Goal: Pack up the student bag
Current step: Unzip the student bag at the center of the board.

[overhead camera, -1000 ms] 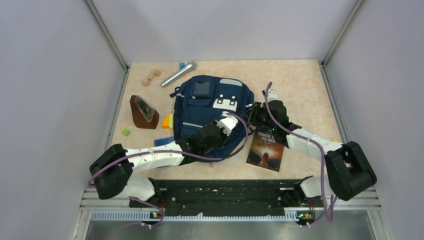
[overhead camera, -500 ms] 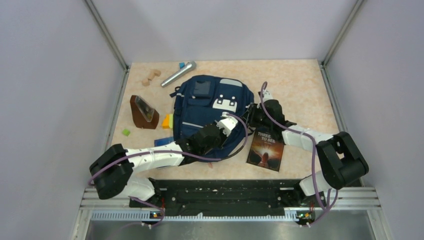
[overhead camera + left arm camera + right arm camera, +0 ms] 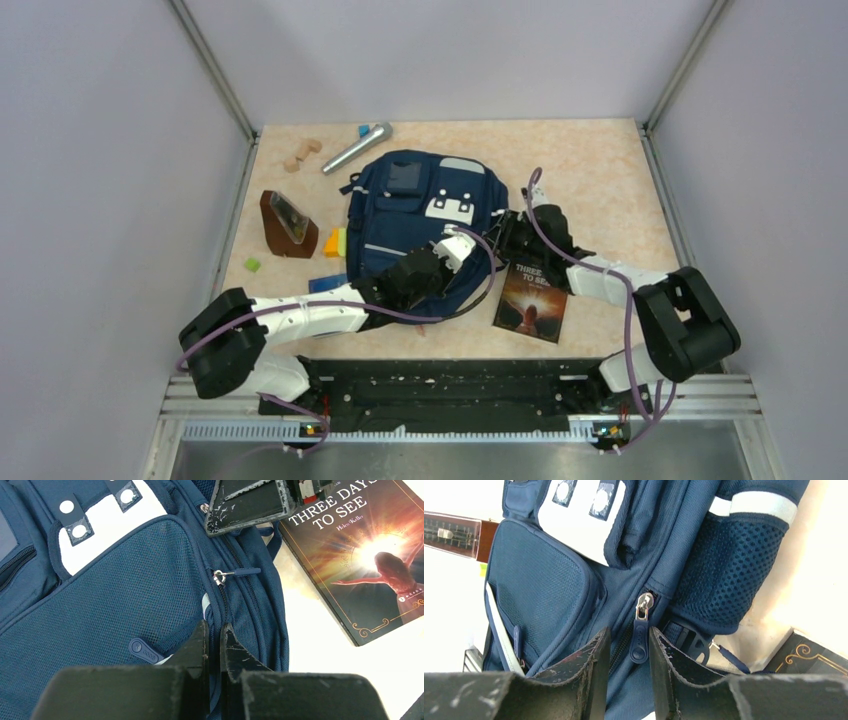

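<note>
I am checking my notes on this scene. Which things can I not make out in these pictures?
Top view: the right arm covers the book's top edge and the jaws at the bag.
Right wrist view: the zip pull lies between the jaws; contact is unclear.
Left wrist view: the shut jaws hide what they pinch, if anything.
Top view: the left arm hides most of a blue item.

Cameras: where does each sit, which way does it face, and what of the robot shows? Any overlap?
Top external: above and behind the bases, looking down on the table; both arms show, with the backpack between them.
Left wrist: on the left arm, looking past the shut left tool at the backpack and a book.
Right wrist: on the right arm, looking past the open right tool at a zipper pull.
Shared: all see the backpack; top and left wrist both show the book.
</note>
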`<state>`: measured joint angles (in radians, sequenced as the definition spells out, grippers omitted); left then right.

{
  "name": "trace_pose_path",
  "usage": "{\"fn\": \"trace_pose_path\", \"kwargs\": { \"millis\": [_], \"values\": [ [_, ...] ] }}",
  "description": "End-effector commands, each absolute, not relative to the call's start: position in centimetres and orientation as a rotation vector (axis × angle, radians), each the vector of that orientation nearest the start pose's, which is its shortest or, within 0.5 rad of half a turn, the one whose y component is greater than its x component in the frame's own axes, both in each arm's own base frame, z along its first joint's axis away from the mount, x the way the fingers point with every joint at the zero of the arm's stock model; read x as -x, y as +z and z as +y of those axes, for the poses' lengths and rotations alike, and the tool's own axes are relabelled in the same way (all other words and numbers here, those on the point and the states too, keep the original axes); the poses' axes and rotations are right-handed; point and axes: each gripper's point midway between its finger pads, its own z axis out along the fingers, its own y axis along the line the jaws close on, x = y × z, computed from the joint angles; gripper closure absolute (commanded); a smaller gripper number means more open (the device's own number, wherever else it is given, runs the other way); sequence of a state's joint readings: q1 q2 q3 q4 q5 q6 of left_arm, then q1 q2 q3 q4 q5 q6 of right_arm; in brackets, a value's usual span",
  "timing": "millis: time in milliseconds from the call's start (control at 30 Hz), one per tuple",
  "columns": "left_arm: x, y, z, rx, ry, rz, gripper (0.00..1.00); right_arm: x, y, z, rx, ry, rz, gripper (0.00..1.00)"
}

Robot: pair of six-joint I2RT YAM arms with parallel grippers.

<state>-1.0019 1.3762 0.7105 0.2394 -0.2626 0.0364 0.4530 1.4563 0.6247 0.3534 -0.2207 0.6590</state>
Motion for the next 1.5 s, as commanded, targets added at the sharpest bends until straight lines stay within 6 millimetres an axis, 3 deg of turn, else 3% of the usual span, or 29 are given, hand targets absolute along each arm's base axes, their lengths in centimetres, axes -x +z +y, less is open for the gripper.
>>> {"fn": "trace_pose_path", "kwargs": {
  "millis": [0,333,633,1167,1467],
  "values": [
    [-27.0,16.8,-31.3,-0.742,-0.369,1.714,1.00,-31.9,10.5,23.3,-0.062,0.940,2.143,0.68],
    [-27.1,16.9,-31.1,-0.739,-0.361,1.714,1.00,-32.1,10.7,23.5,-0.056,0.952,2.132,0.80],
    [-27.1,17.0,-31.1,-0.736,-0.359,1.710,1.00,-31.5,10.9,23.4,-0.063,0.972,2.129,0.98],
    [-28.2,18.6,-32.4,-0.690,-0.370,1.710,1.00,-28.8,10.9,23.3,-0.040,1.041,2.142,1.00],
    [-29.4,19.1,-34.2,-0.685,-0.375,1.713,1.00,-27.4,10.9,23.5,-0.013,1.093,2.136,1.00]
  ]
}}
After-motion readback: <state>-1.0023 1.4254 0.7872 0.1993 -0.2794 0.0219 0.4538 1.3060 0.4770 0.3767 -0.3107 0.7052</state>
